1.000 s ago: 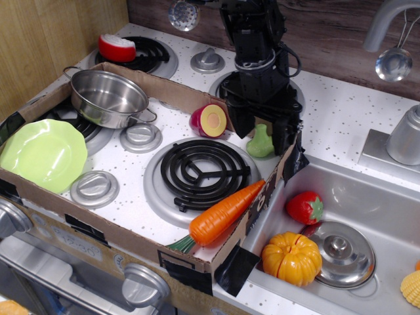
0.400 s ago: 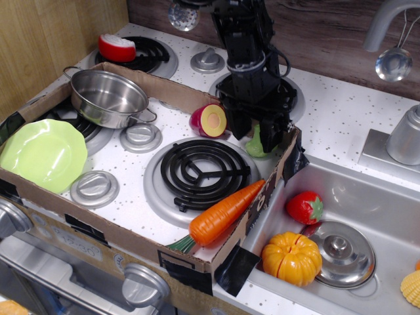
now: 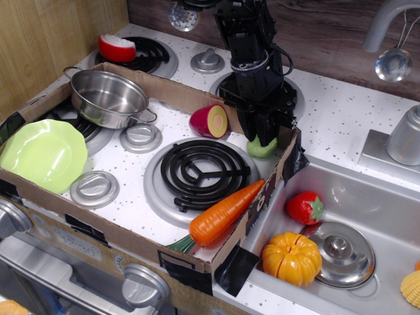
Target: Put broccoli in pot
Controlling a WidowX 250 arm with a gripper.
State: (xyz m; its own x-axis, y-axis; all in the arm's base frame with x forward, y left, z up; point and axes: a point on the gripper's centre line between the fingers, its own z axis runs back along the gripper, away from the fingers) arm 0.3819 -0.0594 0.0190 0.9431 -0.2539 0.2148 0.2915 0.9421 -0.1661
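Observation:
The broccoli (image 3: 262, 148) is a pale green toy at the right end of the cardboard tray, by the far right corner. Only its lower part shows under my gripper (image 3: 262, 136). The black fingers stand upright and are closed in on its upper part, and it rests on the speckled stove top. The pot (image 3: 108, 98) is a shiny steel pot with wire handles. It sits tilted on the tray's far left edge, well to the left of my gripper, and nothing shows inside it.
A red and yellow fruit half (image 3: 210, 121) lies just left of the gripper. A black burner coil (image 3: 197, 172), a carrot (image 3: 223, 211) and a lime plate (image 3: 41, 154) lie in the tray (image 3: 197, 259). The sink at right holds a strawberry (image 3: 304, 207), a pumpkin (image 3: 292, 258) and a lid (image 3: 341, 252).
The fingers stood wide apart on either side of the broccoli and have closed in on it. The gripper shifted slightly left and lower, so more of the broccoli is hidden.

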